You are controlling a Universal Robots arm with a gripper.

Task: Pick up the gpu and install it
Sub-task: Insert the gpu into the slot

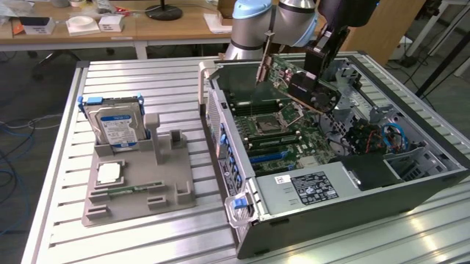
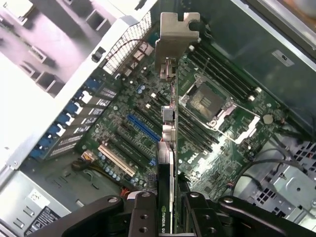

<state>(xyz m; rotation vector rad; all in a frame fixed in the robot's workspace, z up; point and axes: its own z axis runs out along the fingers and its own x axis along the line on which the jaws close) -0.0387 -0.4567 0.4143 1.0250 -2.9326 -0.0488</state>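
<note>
Above the motherboard (image 1: 292,140), at one o'clock from the CPU socket (image 1: 268,124), the gripper (image 2: 170,213) clamped the tilted gpu (image 1: 305,88); misalignment with the blue slot (image 2: 143,127) risked jamming the card's edge.

The gpu (image 2: 167,163) was held edge-on by the gripper (image 2: 170,215) above the motherboard (image 2: 113,133), its metal bracket (image 2: 175,37) at the far end.

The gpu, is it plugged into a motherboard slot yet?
No, the gpu hangs tilted in the fingers above the motherboard, clear of every slot.
</note>
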